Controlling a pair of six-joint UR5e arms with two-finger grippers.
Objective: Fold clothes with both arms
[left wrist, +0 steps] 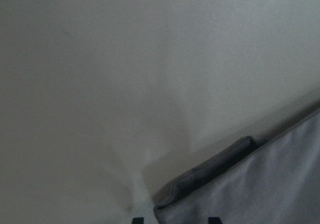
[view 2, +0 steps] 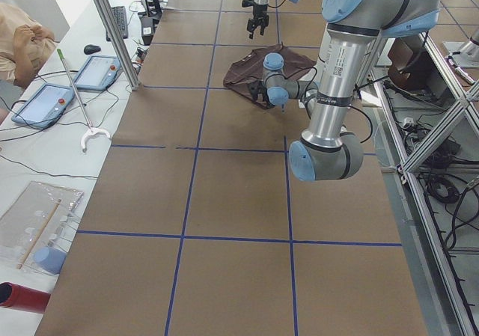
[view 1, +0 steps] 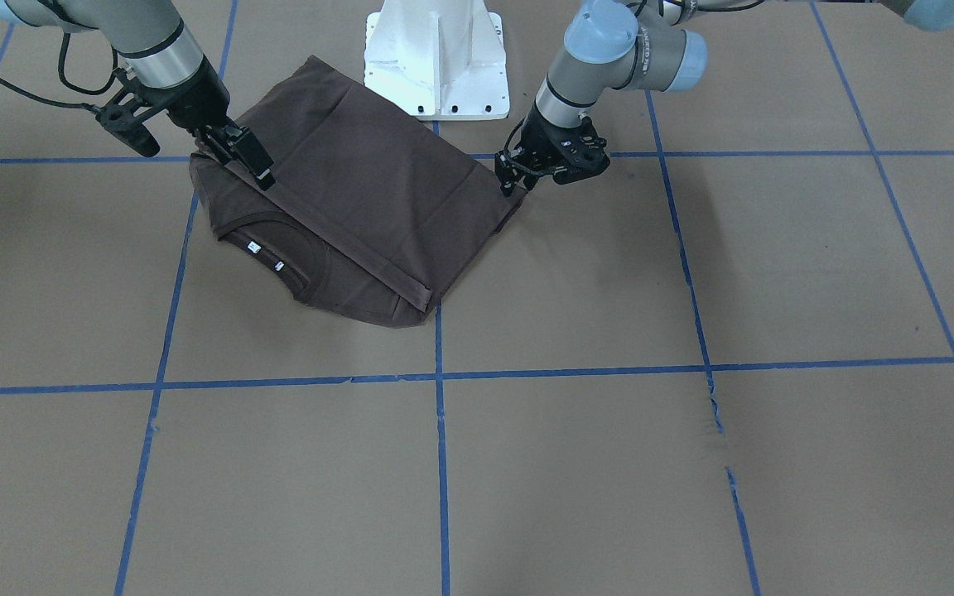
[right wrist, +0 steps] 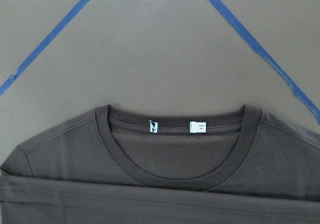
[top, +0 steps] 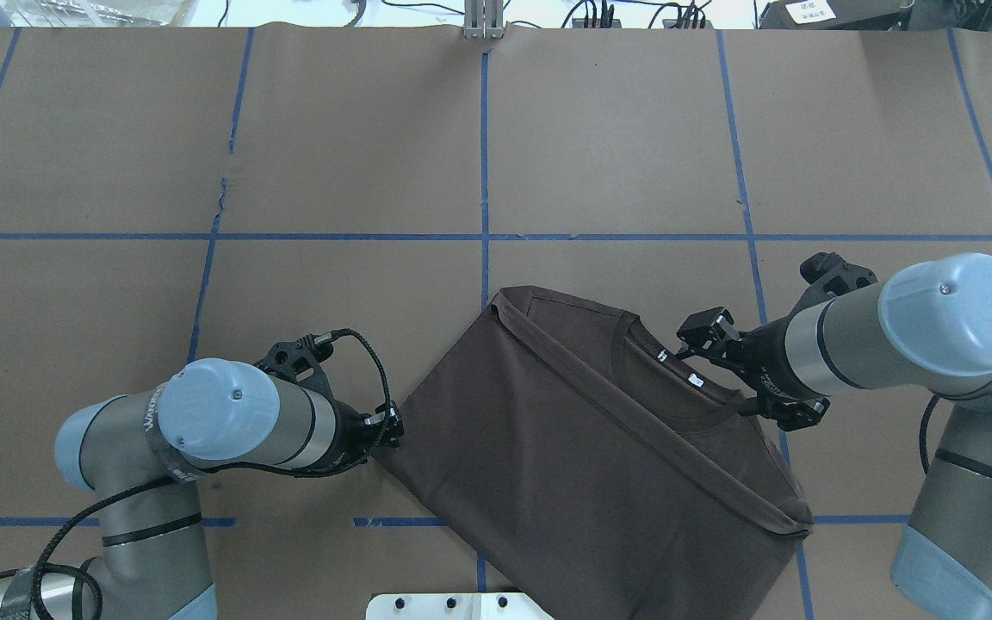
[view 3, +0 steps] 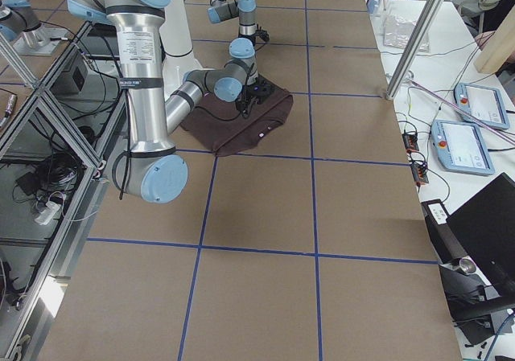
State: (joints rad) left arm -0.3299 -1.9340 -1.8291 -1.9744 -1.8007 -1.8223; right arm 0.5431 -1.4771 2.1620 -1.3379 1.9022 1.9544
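The dark brown T-shirt (view 1: 361,190) lies folded on the brown paper close to the pedestal. Its hem is laid across just below the ribbed collar (right wrist: 175,179), and the white neck labels (right wrist: 199,127) show. In the overhead view it (top: 582,465) lies at an angle. My left gripper (top: 391,428) is low at the shirt's left corner. In the left wrist view its tips stand apart on either side of that corner (left wrist: 200,184). My right gripper (top: 704,331) hovers over the collar edge, open and holding nothing; it also shows in the front view (view 1: 249,161).
The white pedestal base (view 1: 436,58) stands right behind the shirt. Blue tape lines (view 1: 440,463) grid the paper, which has a small tear (view 1: 717,422). A seated person (view 2: 22,37) and tablets (view 2: 45,100) are beyond the table's far side.
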